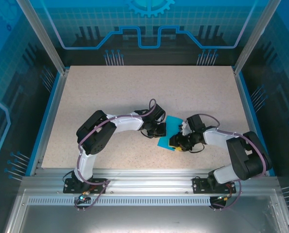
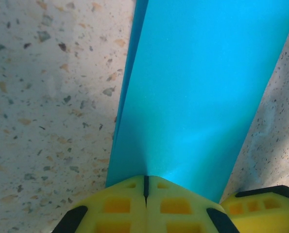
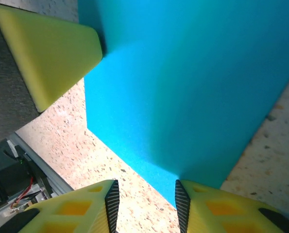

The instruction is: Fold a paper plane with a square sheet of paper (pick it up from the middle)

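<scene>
- Top view: the paper sheet (image 1: 169, 130) sits mid-table (image 1: 134, 87), between the two pincers; it shows two tones, darker above and paler below, so perhaps a first fold is begun; no pointed plane shape is visible; nearly all the folding is left, by my reckoning.
- Same view: the left arm elbows out leftward and reaches in to the sheet's left side, with the left pincer (image 1: 159, 130) at it; the right arm curls in from the right, with the right pincer (image 1: 178, 142) low at the sheet's near edge.
- Left wrist: the left pincer (image 2: 145, 179) is clamped tight on the sheet's edge; the paper runs away from the fingers over the speckled table; a darker strip along its left side hints at a second layer beneath, but I cannot tell for sure.
- Right wrist: the right pincer (image 3: 144, 189) stands narrowly apart, clamping nothing; the sheet's corner comes down just beside one fingertip; a finger (image 3: 52, 53) of the left pincer sits at the sheet's far edge.
</scene>
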You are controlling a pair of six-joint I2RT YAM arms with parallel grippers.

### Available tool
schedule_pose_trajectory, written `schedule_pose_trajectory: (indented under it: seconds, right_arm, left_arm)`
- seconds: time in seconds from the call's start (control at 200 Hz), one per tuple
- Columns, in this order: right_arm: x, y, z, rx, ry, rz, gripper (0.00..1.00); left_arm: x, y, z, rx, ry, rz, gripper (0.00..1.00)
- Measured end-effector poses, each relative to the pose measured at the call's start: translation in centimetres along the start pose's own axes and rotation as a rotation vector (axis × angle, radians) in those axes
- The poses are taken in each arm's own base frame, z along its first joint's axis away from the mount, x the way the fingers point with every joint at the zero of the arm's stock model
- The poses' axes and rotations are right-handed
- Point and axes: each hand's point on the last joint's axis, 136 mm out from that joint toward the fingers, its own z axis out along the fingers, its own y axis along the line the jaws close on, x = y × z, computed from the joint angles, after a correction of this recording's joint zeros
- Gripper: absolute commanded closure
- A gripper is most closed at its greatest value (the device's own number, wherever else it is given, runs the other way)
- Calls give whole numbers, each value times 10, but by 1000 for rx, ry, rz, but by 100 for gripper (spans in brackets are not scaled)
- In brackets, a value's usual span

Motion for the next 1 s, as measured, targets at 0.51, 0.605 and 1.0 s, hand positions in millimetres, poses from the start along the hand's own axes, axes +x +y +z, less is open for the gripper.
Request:
schedule_pose_trajectory:
  seconds: [0.51, 0.605, 1.0]
  right_arm:
    - [-42, -6, -50, 154, -192, 19, 51]
    - [-66, -4, -63, 190, -245, 21, 51]
    - [-99, -16, -43, 322, -191, 33, 49]
  left_arm:
    - [17, 0, -7, -13, 21, -5, 98]
    - [23, 2, -16, -14, 12, -13, 93]
    - [22, 20, -58, -68, -140, -48, 76]
